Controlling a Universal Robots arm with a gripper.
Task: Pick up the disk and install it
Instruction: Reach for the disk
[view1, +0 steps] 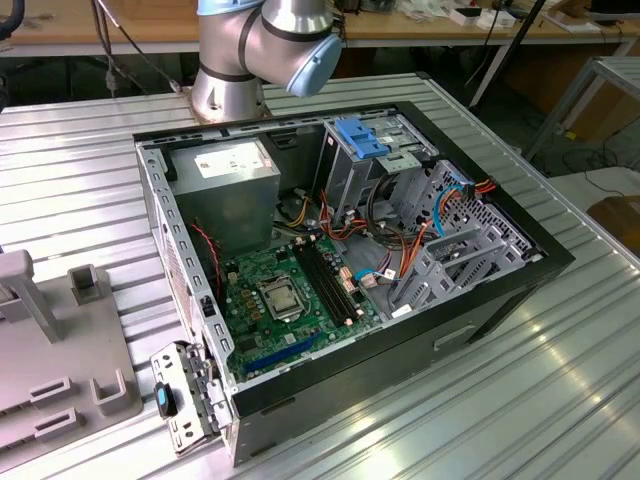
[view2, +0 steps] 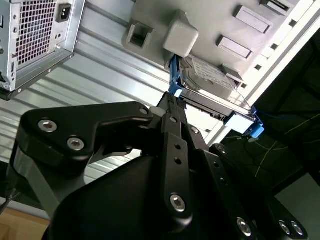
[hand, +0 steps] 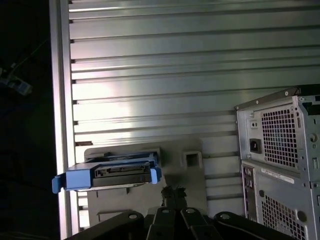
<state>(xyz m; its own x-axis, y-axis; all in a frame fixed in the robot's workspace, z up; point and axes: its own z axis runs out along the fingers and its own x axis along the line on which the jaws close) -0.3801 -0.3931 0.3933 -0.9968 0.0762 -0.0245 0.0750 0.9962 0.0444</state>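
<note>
Jaws closed, just beside disk (hand: 107, 176).

The arm (view1: 265, 50) presents silver joint housings with a pale blue end cap in the exterior view, seated upright on its base. In the second wrist view the black gripper (view2: 172, 101) reaches forward from its body, with linkage bars splayed to either side behind the tips. In the first wrist view the fingertips (hand: 171, 192) meet with no visible gap.
</note>
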